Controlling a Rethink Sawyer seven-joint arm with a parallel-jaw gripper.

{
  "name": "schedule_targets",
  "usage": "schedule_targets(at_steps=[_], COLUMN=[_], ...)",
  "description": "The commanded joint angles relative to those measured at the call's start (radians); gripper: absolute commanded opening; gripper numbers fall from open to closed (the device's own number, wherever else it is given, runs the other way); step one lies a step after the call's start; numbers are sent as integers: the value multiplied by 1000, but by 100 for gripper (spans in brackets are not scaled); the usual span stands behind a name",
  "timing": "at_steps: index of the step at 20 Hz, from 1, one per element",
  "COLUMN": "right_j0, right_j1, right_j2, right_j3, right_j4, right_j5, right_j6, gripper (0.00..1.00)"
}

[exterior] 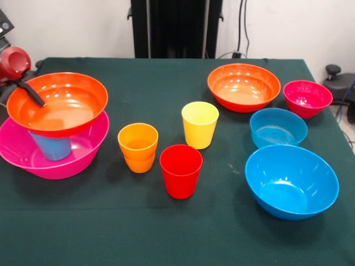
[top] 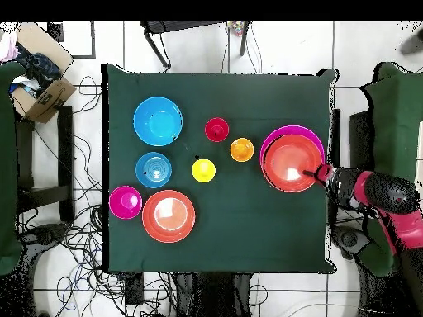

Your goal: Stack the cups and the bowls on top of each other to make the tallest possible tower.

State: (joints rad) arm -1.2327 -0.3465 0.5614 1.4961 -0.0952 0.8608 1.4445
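At the left of the front view a large pink bowl [exterior: 83,158] holds a light blue cup [exterior: 51,148]. An orange-red bowl [exterior: 61,105] sits on that cup, slightly tilted. My gripper [exterior: 34,98] is at this bowl's left rim, shut on it, with one black finger [exterior: 30,92] inside; the other finger is hidden behind the wall. In the overhead view the gripper [top: 312,173] is at the stack's right rim [top: 289,163]. The orange cup [exterior: 138,147], yellow cup [exterior: 199,124] and red cup [exterior: 181,170] stand loose mid-table.
On the right stand a second orange-red bowl [exterior: 244,86], a small magenta bowl [exterior: 307,98], a small blue bowl [exterior: 278,127] and a large blue bowl [exterior: 292,181]. The stack is close to the table's left edge. A cardboard box [top: 37,87] sits off the table.
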Motion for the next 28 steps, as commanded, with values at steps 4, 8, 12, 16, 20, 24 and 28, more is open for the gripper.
schedule_targets(at_steps=[4,8,12,16,20,24,28], right_j0=[47,49,51,45,37,33,31], right_j1=[3,7,18,18,14,9,12], right_j2=[-20,-15,-6,0,5,5,4], right_j3=[-111,-121,-131,-114,-92,-79,-74], right_j4=[-83,-89,-91,-96,-98,-104,-108], right_j5=[129,136,138,121,103,99,97], right_j6=[-102,-94,-91,-96,-100,-106,-110], gripper=[0,0,0,0,0,0,0])
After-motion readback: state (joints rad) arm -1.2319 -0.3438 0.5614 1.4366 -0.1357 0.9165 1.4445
